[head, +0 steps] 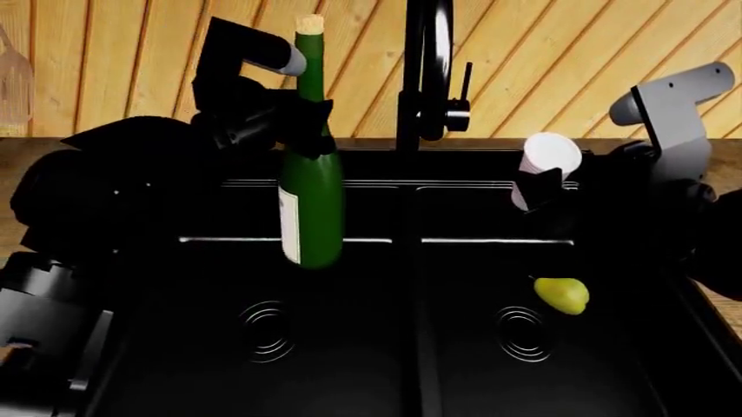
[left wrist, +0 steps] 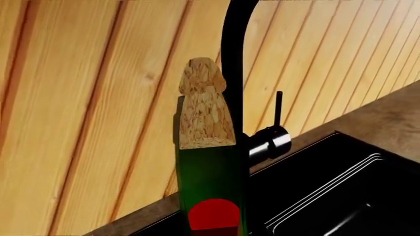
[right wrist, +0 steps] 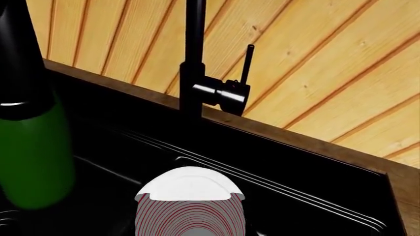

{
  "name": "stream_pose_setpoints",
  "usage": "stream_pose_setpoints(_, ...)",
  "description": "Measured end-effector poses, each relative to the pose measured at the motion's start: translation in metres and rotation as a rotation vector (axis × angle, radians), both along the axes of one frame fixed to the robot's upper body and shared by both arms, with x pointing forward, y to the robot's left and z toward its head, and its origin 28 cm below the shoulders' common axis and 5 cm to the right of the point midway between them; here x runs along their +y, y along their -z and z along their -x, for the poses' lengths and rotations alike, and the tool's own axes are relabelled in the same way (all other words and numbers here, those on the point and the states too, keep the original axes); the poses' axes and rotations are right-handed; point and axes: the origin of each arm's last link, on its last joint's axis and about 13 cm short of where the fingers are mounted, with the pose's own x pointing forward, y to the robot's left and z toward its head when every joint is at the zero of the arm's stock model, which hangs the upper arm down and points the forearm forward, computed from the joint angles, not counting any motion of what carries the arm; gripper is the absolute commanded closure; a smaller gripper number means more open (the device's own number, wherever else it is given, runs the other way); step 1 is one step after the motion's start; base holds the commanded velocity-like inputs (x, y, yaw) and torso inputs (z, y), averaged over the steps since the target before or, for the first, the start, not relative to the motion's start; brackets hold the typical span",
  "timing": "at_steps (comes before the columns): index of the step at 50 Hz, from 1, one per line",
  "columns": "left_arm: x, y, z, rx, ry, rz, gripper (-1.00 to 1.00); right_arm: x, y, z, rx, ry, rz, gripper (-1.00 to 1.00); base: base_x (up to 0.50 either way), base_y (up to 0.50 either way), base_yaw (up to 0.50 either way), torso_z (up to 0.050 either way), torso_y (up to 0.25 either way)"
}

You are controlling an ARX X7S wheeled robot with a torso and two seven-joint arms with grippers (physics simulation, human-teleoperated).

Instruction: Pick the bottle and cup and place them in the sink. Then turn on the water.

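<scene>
L jaws grip 1 bottle (head: 311, 204); R jaws grip 1 cup (head: 545, 165); both over 2-basin sink (head: 174, 347).

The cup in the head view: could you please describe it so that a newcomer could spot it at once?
Start at the black double-basin sink and its tall faucet. Above the right basin, the right gripper holds the cup, tilted. It is small, white and tapered, unlike the tall green bottle or the yellow-green fruit below.
</scene>
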Motion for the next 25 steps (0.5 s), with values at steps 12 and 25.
stream_pose_setpoints(12,-0.011,0.011,-0.001,0.020,0.031,0.005,1.00,-0.001,0.002,0.000,0.003,0.002,-0.001,1.00,0.00,0.00,0.00,0.001,0.001)
stream_pose_setpoints(25,-0.018,0.021,-0.001,0.039,0.059,0.012,1.00,-0.001,0.003,0.000,0.005,0.004,-0.004,1.00,0.00,0.00,0.00,0.000,0.001)
